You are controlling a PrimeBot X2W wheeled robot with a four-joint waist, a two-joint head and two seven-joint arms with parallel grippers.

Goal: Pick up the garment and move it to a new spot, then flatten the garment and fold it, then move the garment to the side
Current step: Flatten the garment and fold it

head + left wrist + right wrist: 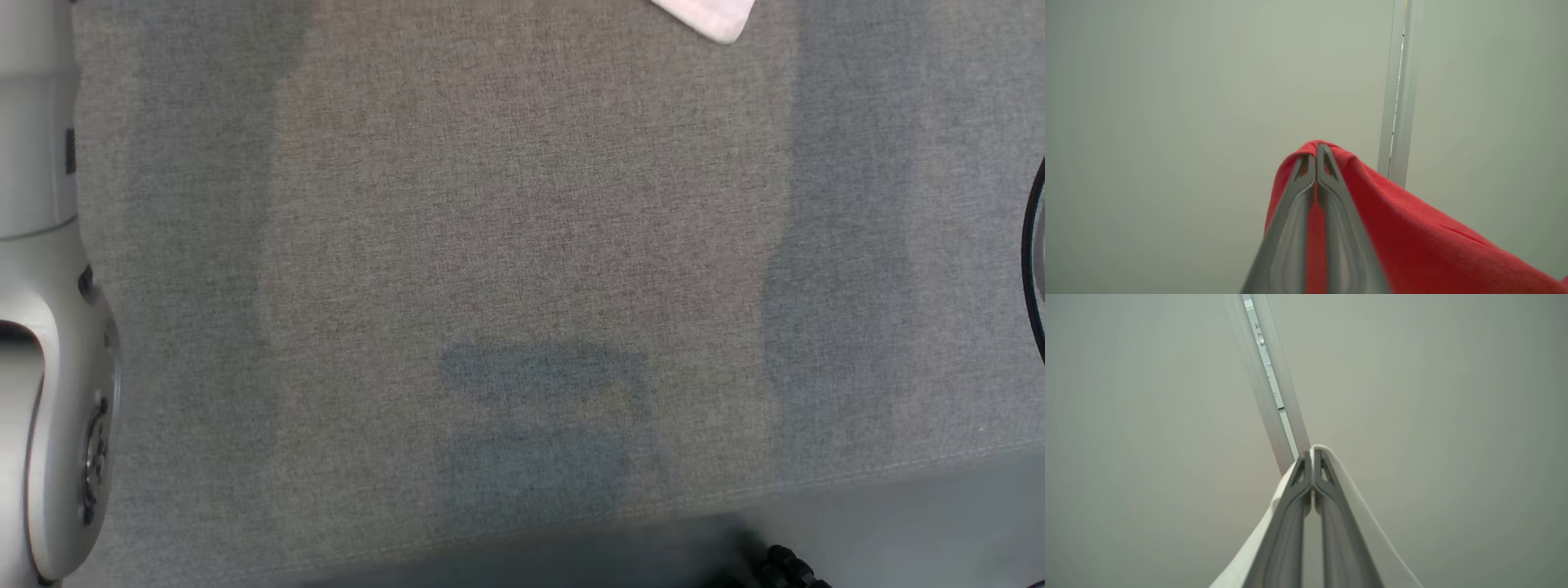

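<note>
Left wrist view: the red garment (1412,237) hung draped over the tips of the left gripper (1316,152), whose fingers were pinched shut on it, raised against a pale wall (1167,122), apparently lifted clear for carrying to a new spot. The right gripper (1312,457) was likewise clamped shut, on a fold of white fabric (1367,531), probably another part of the same piece, held so both arms could spread it. A pale cloth (710,16) sat at the grey table's (522,245) far edge.

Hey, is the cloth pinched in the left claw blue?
No, the left claw is shut on red cloth, which drapes down around it in the left wrist view.
</note>
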